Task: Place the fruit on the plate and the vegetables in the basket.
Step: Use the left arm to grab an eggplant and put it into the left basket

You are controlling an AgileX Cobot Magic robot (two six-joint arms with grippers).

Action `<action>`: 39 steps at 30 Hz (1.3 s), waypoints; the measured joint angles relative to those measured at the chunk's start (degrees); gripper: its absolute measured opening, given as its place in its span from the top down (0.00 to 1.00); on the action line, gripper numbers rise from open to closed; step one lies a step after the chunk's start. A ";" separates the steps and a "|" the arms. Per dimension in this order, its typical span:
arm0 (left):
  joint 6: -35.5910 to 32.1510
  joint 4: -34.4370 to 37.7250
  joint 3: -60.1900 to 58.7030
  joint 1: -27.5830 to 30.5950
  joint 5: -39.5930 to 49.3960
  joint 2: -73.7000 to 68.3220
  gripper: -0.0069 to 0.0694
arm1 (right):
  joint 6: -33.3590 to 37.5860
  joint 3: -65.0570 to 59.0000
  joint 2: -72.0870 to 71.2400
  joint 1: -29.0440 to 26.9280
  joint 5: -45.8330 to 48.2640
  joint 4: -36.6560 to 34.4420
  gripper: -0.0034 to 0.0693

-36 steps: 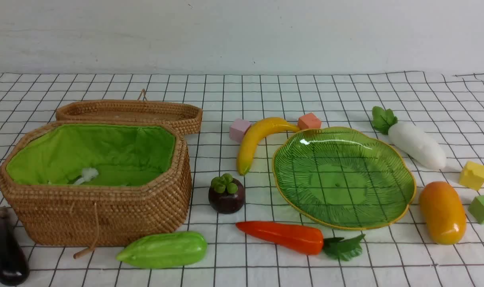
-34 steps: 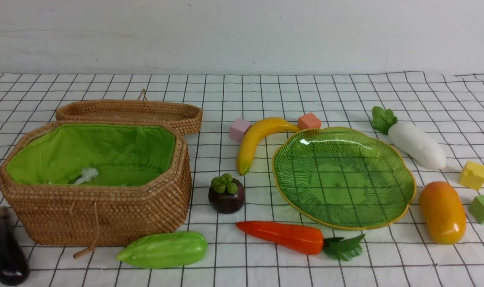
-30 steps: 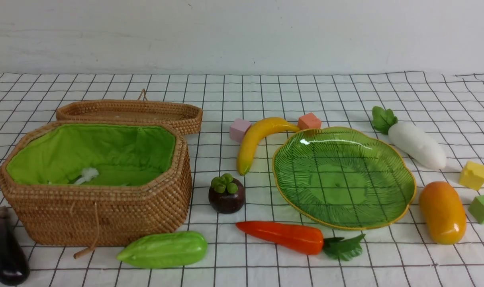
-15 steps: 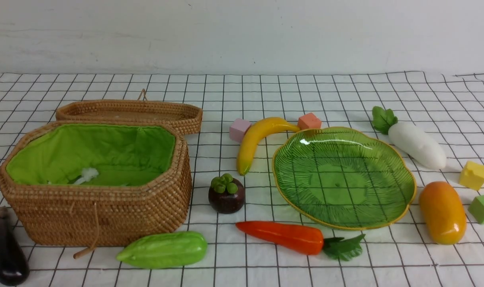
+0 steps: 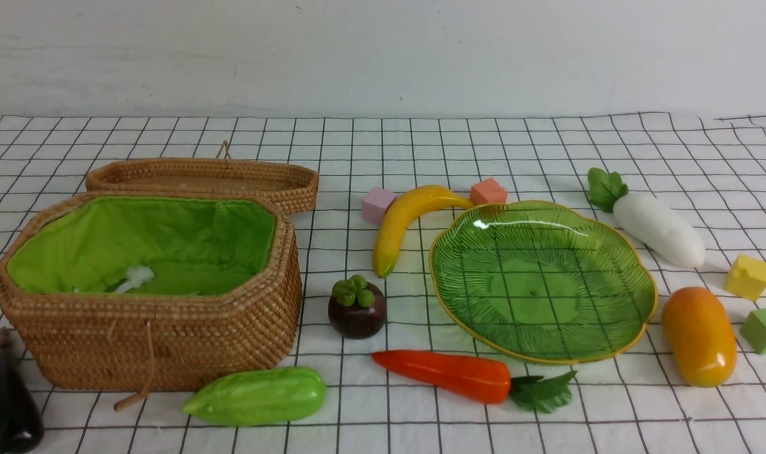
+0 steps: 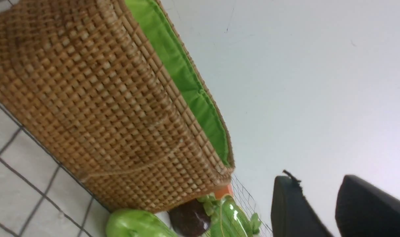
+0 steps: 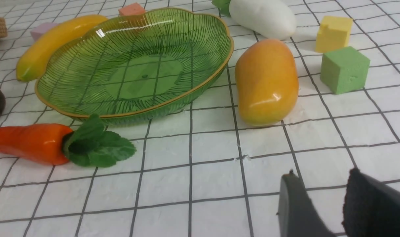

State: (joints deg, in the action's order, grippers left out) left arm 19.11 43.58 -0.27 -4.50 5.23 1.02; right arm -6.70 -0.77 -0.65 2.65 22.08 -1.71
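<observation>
The dark-purple long eggplant (image 5: 9,403) has not moved, and nothing is sorted yet. The left gripper (image 6: 318,187), beside the woven brown rattan basket (image 6: 88,98), and the right gripper (image 7: 321,181) both stand apart, empty.

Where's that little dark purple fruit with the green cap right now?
In the front view the mangosteen sits near the middle, between the basket on its left and the plate on its right, beyond the carrot's tip.

Woven brown basket (image 5: 168,340), green-lined, stands open at left. Leaf-veined green plate (image 5: 449,318) lies right of centre. Banana (image 5: 403,221) curves at its far left, radish (image 5: 657,228) far right, mango (image 5: 698,335) right, carrot (image 5: 449,374) near side. Mangosteen (image 5: 357,309) sits upright between plate and basket. Gourd (image 5: 256,395) and eggplant (image 5: 4,403) lie by the basket's near side.
</observation>
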 joint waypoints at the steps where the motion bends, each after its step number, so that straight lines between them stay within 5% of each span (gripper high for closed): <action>1: -2.35 0.13 2.38 0.00 3.58 -0.25 0.72 | 0.00 0.00 0.00 0.00 0.00 0.00 0.62; 6: -10.12 -2.49 13.67 0.00 18.68 -9.67 0.93 | 0.00 0.00 0.00 0.73 0.00 0.00 0.62; 10: -11.81 -8.74 22.96 0.00 29.16 -23.13 0.93 | 0.00 0.00 0.00 0.85 0.00 0.07 0.62; 20: -11.59 -21.80 33.51 0.00 38.10 -43.38 0.93 | -1.50 -0.14 0.00 1.03 -1.21 2.04 0.62; 25: -11.52 -23.26 35.72 0.00 40.48 -45.41 0.93 | -14.56 -0.65 0.00 1.03 -7.32 -12.23 0.62; 30: -11.52 -25.00 36.77 0.00 43.36 -45.41 0.93 | -19.81 -0.58 0.00 1.03 -14.30 -21.17 0.64; 34: -11.52 -26.61 38.37 0.00 47.37 -45.47 0.93 | -17.60 5.83 0.82 3.51 -5.46 -23.51 0.75; 39: -8.89 -30.48 42.24 0.00 50.41 -45.52 0.93 | -1.16 26.15 12.37 10.99 15.55 -23.51 0.92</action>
State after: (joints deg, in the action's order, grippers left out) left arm 10.22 13.10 41.97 -4.50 55.65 -44.49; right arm -7.86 25.38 11.72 13.64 37.63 -25.22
